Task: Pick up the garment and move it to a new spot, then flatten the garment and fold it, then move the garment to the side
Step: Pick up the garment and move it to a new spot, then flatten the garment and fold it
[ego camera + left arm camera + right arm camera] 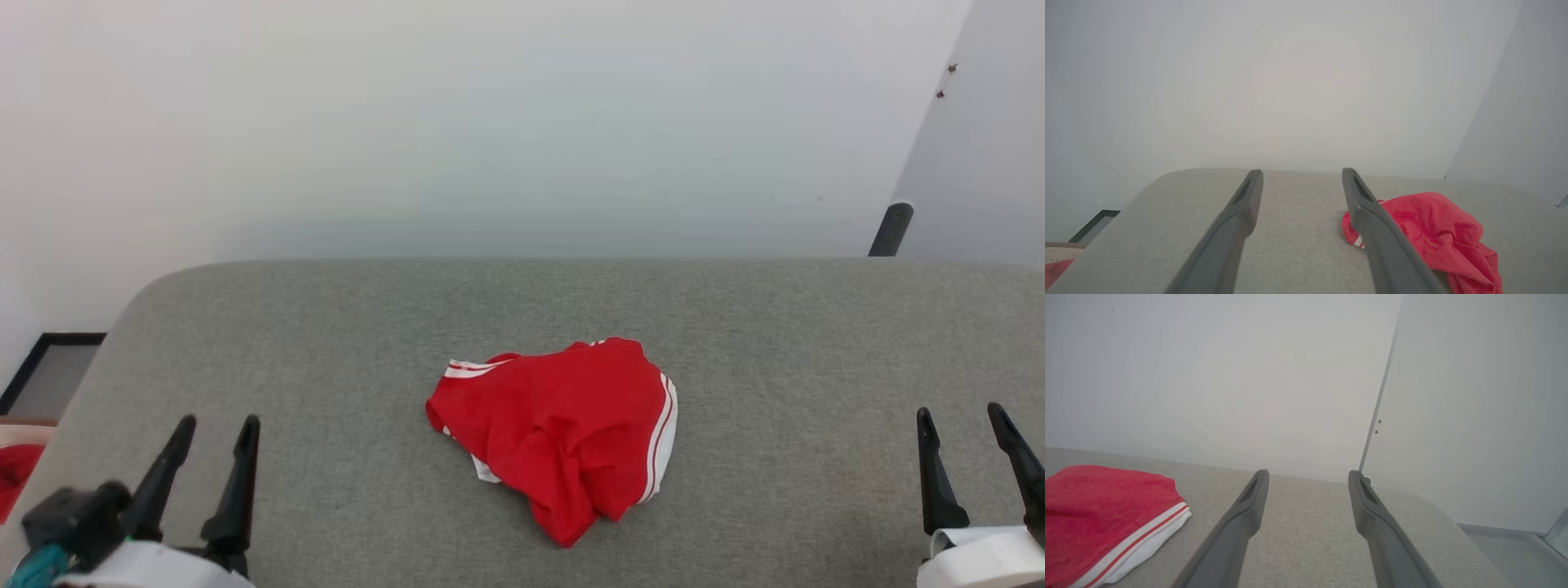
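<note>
The garment [563,425] is a red jersey with white and striped trim, lying crumpled in a heap at the middle of the grey padded table [343,343]. My left gripper [219,429] moves through the air at the lower left, open and holding nothing, well clear of the cloth. At the lower right my right gripper [962,416] is likewise open and holds nothing. In the left wrist view the garment [1437,232] lies right of the open left gripper [1302,173]. Seen from the right wrist, the garment [1106,514] sits far left of the open right gripper [1308,474].
A white wall stands behind the table. A beige basket with red cloth [18,465] peeks in at the left edge, beside a dark-framed panel [49,367] on the floor. A black post [891,229] rises beyond the table's far right.
</note>
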Tool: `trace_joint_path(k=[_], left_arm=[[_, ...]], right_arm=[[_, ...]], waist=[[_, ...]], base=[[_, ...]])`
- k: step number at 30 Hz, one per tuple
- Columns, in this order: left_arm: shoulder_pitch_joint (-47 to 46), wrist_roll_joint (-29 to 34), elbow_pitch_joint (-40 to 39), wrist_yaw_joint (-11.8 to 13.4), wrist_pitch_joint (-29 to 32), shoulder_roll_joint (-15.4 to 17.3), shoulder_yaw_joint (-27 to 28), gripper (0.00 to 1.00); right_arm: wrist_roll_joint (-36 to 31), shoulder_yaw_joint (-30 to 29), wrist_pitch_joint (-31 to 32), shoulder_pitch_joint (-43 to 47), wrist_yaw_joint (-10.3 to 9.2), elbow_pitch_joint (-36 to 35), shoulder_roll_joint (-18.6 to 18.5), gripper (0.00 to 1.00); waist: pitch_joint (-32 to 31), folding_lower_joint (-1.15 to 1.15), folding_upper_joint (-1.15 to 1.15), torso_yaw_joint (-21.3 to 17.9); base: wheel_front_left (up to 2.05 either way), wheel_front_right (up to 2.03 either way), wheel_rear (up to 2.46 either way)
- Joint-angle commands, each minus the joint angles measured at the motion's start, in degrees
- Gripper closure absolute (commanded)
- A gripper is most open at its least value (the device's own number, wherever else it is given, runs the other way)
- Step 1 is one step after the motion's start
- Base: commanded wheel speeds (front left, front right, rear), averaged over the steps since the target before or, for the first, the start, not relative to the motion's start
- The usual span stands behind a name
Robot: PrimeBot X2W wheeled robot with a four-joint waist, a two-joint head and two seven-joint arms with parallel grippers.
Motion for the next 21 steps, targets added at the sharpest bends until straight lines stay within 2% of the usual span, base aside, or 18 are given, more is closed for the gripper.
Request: trace_joint_path(k=[1, 14, 21], left_arm=[[1.18, 0.39, 0.37, 0.11, -0.77, -0.36, 0.55, 0.0], [5.91, 0.24, 4.09, -2.85, -2.92, -1.54, 5.0, 0.0], [6.08, 0.99, 4.04, -3.41, -3.05, -2.21, 5.94, 0.0]], right_arm=[[0.37, -0.39, -0.26, 0.98, -0.06, -0.11, 0.14, 0.0], [0.68, -2.27, -0.26, 3.6, -0.06, -0.61, 0.26, 0.0], [0.67, -1.73, -0.26, 3.84, -0.06, -0.71, 0.47, 0.0]], waist=[[-0.31, 0.0, 0.0, 0.38], [-0.63, 0.0, 0.0, 1.31], [-0.28, 0.0, 0.0, 1.64]], base=[[0.0, 0.0, 0.0], [0.0, 0.0, 0.0], [0.0, 0.0, 0.0]])
